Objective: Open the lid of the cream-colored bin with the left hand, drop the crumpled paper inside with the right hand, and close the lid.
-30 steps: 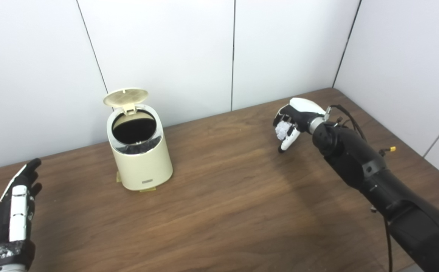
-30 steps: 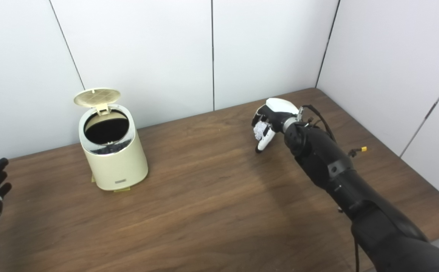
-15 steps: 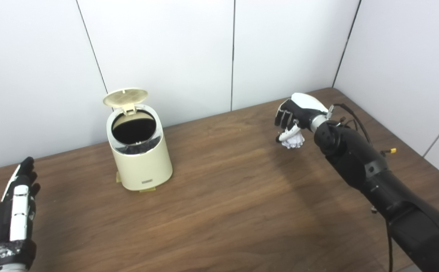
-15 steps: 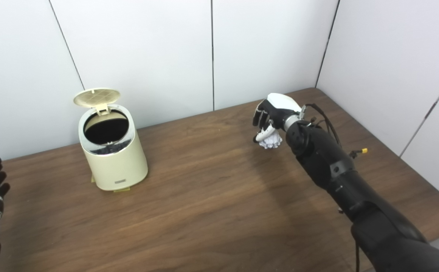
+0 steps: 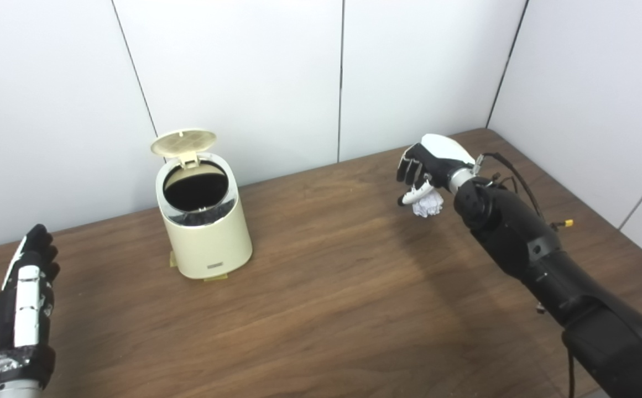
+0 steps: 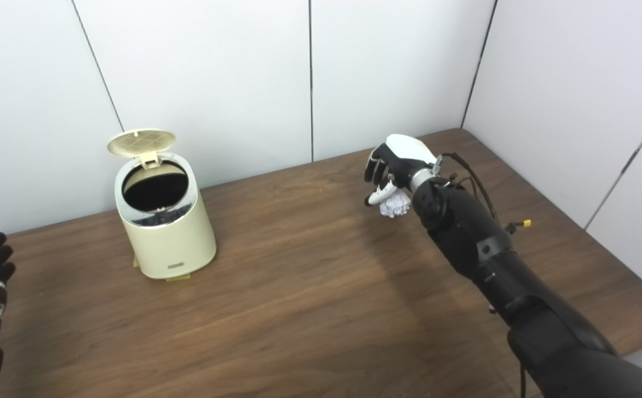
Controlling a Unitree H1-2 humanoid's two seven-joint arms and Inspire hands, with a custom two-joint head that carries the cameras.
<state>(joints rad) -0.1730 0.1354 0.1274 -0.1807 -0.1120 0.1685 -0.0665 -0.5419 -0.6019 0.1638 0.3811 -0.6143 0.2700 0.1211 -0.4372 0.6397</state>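
Cream bin (image 5: 204,221) upright on brown desk (image 5: 326,309), long axis vertical, lid (image 5: 183,141) raised toward white wall panels. Right hand (image 5: 428,166) closed, empty, beside crumpled paper (image 5: 427,204) on desk; left hand (image 5: 19,309) flat, fingers extended, empty

No words or numbers can be read. The bin (image 5: 204,221) has a small label (image 5: 217,267) low on its front. It is too tiny to read.

A bare test booth or lab: plain white wall panels (image 5: 232,66) around a wooden table (image 5: 326,309).
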